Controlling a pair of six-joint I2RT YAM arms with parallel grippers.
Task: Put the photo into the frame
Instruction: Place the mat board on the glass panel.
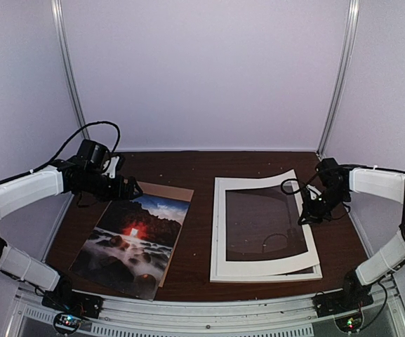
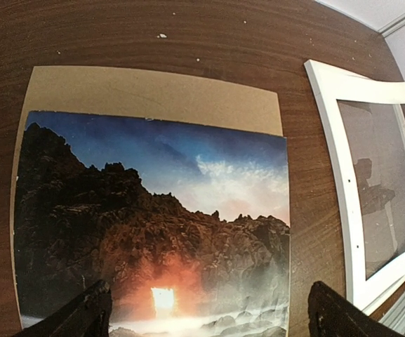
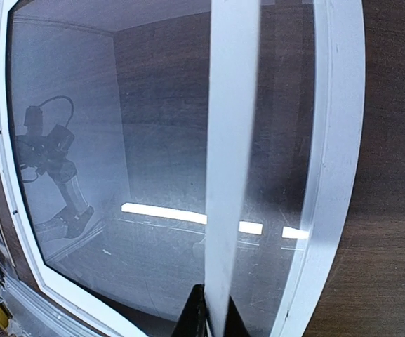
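Spread wide at the bottom of the left wrist view, the left gripper (image 2: 209,312) fingers (image 2: 83,312) are seen above the photo (image 2: 153,210). The glossy sunset print is laid flat on a brown backing board (image 2: 153,95), left of the frame (image 1: 272,276), on the wood-grain table (image 1: 195,165). The right wrist view shows the right gripper (image 3: 206,317) pinched on a thin white card mat (image 3: 230,140), its edge lifted over the frame's reflective glass (image 3: 153,140). In the top view the mat is seen bowed.
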